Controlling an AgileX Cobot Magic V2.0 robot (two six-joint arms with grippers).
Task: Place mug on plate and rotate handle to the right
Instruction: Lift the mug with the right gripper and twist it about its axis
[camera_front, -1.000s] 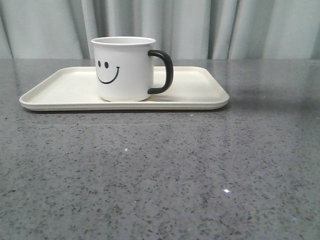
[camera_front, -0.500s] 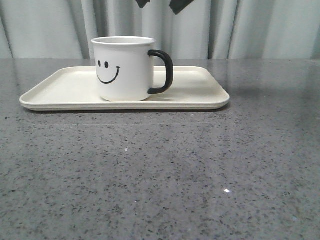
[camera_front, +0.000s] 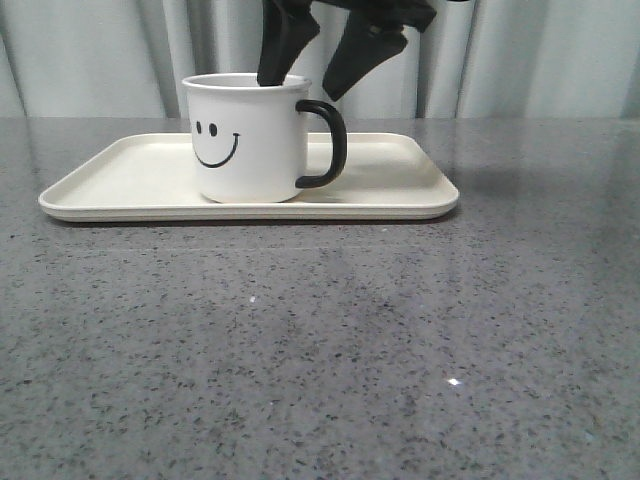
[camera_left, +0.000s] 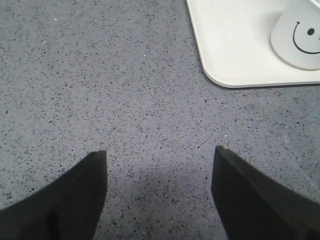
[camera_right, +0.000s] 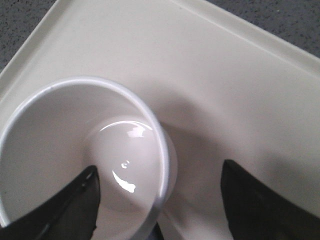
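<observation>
Item: mug (camera_front: 248, 138), white, smiley face toward the camera, standing upright on the plate (camera_front: 400, 190), about midway between the plate's left and right edges. Handle (camera_front: 325, 144), black loop, at 3 o'clock of the mug body in the front view. Right end effector (camera_front: 312, 72) above the mug at 12 o'clock, spread wide, one finger (camera_right: 65, 210) inside the rim, the other outside over the handle side; nothing held. Left end effector (camera_left: 159, 195) spread wide over bare grey surface (camera_front: 320, 350), the plate corner at its 1 o'clock, well apart. Risk, as a judgement: closing on the thin wall off-centre could tip or drag the mug; a glancing contact on the handle could turn it away from 3 o'clock.
</observation>
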